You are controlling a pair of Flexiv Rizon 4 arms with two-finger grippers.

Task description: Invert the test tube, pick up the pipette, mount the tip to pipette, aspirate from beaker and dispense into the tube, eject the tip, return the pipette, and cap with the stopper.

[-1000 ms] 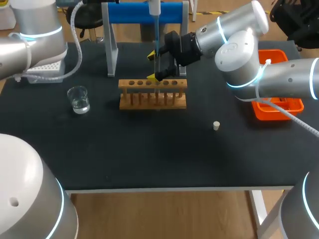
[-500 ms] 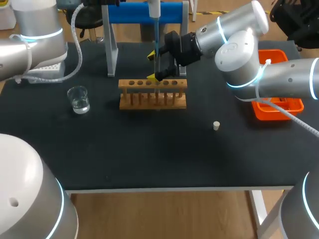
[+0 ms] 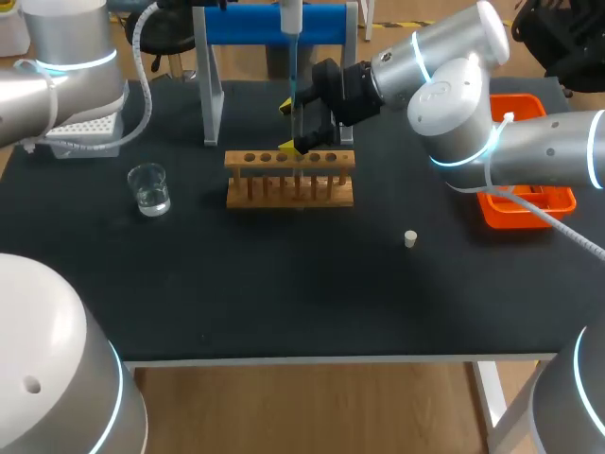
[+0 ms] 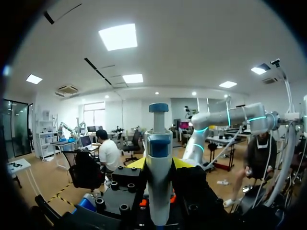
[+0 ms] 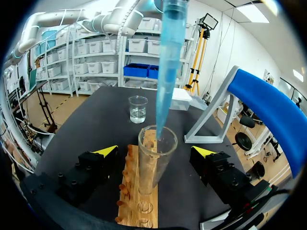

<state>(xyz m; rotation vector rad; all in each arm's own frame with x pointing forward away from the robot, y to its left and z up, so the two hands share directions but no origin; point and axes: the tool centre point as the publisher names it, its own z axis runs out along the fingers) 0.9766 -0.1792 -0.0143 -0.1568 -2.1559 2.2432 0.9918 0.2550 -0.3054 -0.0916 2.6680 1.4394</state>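
Blue pipette tip (image 5: 165, 72) points down into the mouth of the glass test tube (image 5: 154, 165), which stands in the wooden rack (image 3: 289, 180).
Left gripper (image 4: 158, 163) clamps the pipette (image 4: 158, 139) between its fingers. Right gripper (image 5: 154, 151) has its fingers spread wide either side of the tube, touching neither side. The stopper (image 3: 410, 238) lies apart on the table.

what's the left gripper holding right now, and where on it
The left gripper holds the pipette, clamped from both sides on its white body, just below the blue collar and the plunger.
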